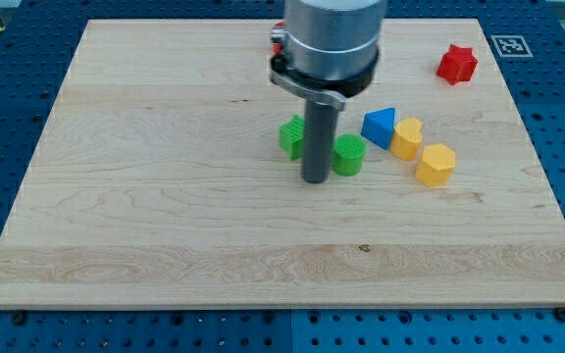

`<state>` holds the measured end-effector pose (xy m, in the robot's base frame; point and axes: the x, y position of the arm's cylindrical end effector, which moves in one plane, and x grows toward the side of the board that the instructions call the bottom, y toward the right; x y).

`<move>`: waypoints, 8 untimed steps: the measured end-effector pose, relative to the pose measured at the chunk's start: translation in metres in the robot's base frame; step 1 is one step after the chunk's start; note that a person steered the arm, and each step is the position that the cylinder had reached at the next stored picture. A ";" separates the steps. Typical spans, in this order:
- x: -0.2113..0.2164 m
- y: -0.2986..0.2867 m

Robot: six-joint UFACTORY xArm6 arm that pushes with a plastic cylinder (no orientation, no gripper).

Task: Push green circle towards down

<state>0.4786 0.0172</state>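
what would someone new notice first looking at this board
The big grey arm dropping from the view's top, its dark rod ending at my tip near the board's middle. The tip stands between a green block on the view's left and the green circle on its right. Next, a cluster right of those: a blue triangle and two yellow blocks, plus a red block at upper right.

Two green blocks point(348, 155), two yellow point(407, 137), one blue point(381, 125), two red point(456, 64).
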 end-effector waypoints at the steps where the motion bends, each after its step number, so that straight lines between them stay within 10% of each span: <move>1: -0.013 -0.031; 8: -0.072 -0.105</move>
<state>0.4065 -0.0876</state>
